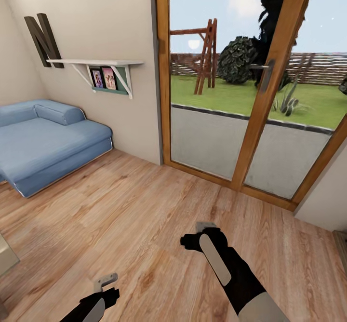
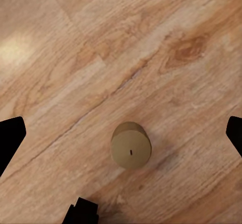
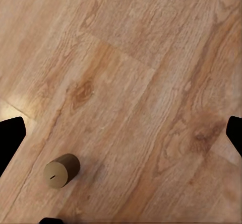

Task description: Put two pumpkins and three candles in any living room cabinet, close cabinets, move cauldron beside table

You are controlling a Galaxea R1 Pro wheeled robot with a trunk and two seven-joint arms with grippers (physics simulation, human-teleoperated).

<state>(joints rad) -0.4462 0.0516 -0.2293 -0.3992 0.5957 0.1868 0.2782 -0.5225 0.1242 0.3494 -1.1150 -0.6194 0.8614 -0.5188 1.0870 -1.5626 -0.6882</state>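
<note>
A short beige-tan candle [image 2: 131, 146] stands upright on the wooden floor, seen from straight above in the left wrist view, between the two wide-apart black fingertips [image 2: 10, 136]. The right wrist view has the same kind of candle [image 3: 61, 170] standing on the floor, off to one side of the spread fingertips [image 3: 11, 133]. In the head view my left gripper [image 1: 105, 283] hangs low over the floor at the bottom, open and empty. My right gripper [image 1: 205, 228] is a little further forward, open and empty too. The pumpkins, cabinet and cauldron are out of view.
A blue sofa [image 1: 48, 139] stands against the wall at the left, under a white wall shelf [image 1: 96, 64]. A wood-framed glass door [image 1: 260, 110] onto a garden fills the wall ahead. A wall corner [image 1: 327, 196] juts in at the right. A pale object's corner [image 1: 7, 257] shows at the left edge.
</note>
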